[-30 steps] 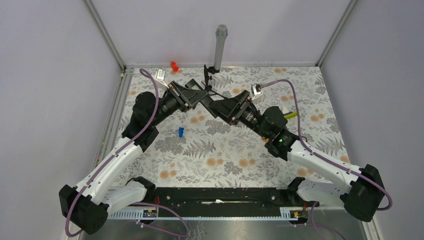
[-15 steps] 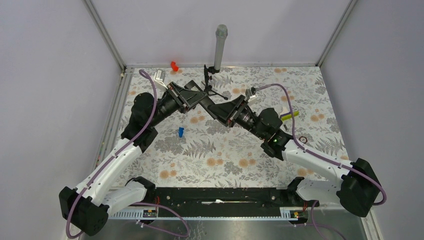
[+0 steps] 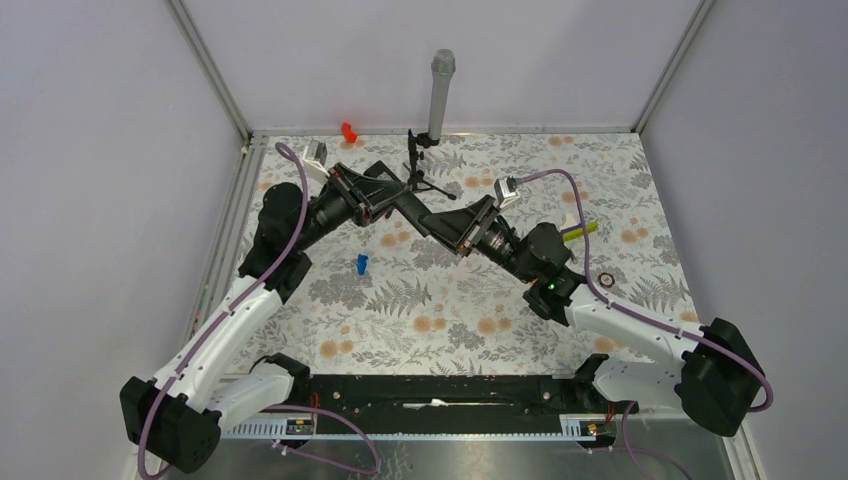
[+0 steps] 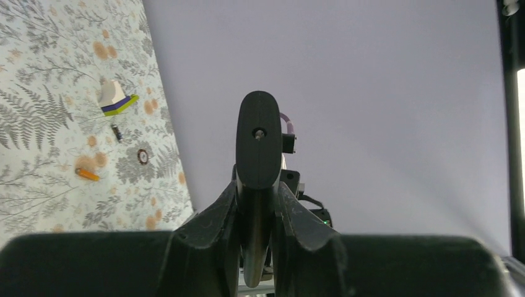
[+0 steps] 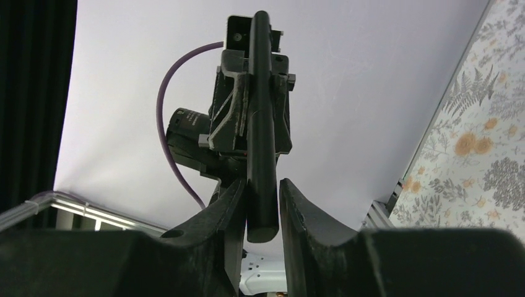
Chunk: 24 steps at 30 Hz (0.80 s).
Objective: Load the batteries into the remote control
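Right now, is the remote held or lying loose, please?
Held: the left gripper clamps one end of the remote, and the right gripper is closing around the other.

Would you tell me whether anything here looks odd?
Slightly: the slim black remote control is clamped in mid-air by the left gripper, with the right gripper closing around its other end, so neither is free for the orange cylindrical battery lying loose on the floral table.

The top view is bright and evenly lit from above, and the arms (image 3: pixel 230 320) cast soft, faint shadows on the bench (image 3: pixel 440 310). Both wrist views are backlit by the pale wall (image 4: pixel 384 93), so the left claw (image 4: pixel 257 199), the right claw (image 5: pixel 263 185) and the remote (image 4: pixel 259 142) go near black with surface detail lost. The claw bodies along the bottom edges are blurred. A white strip (image 4: pixel 522 124) glares at the left wrist view's right edge.
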### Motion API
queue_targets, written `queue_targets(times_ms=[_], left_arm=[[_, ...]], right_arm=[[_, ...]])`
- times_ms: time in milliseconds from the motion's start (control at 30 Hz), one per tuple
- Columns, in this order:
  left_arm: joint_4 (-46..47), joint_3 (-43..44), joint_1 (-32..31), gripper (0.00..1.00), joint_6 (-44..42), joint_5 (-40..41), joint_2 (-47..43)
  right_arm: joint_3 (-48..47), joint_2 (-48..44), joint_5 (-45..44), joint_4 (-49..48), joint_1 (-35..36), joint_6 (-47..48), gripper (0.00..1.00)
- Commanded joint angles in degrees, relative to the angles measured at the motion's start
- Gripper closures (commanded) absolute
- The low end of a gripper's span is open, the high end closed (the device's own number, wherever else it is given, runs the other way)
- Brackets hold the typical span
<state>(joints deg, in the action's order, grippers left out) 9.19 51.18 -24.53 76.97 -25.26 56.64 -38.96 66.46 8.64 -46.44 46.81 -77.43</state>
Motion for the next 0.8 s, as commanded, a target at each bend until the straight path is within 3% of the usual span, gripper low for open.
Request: queue_targets(times_ms=[0, 100, 267, 367, 600, 767], left_arm=[[12.2, 1.6, 2.3, 1.0, 10.3, 0.2, -2.7], [14.5, 0.9, 2.8, 1.0, 12.9, -0.3, -2.3], [13.3, 1.2, 2.7, 1.0, 11.8, -2.2, -1.2], [13.3, 0.5, 2.6, 1.0, 11.6, -3.4, -0.8], [13.7, 0.1, 2.6, 1.0, 11.3, -5.0, -0.3], [13.5, -0.6, 2.6, 1.0, 10.9, -5.3, -0.2]], right_arm=[[2.3, -1.1, 2.7, 0.1, -0.4, 8.8, 0.68], [3.0, -1.7, 3.3, -0.9, -0.4, 10.8, 0.68], [-1.5, 0.7, 5.4, 2.2, -0.4, 10.4, 0.35], [-7.9, 5.2, 6.5, 7.5, -0.5, 10.9, 0.27], [-9.3, 10.0, 8.3, -1.6, -1.1, 6.4, 0.16], [-9.3, 9.5, 7.9, -2.2, -1.6, 6.0, 0.13]])
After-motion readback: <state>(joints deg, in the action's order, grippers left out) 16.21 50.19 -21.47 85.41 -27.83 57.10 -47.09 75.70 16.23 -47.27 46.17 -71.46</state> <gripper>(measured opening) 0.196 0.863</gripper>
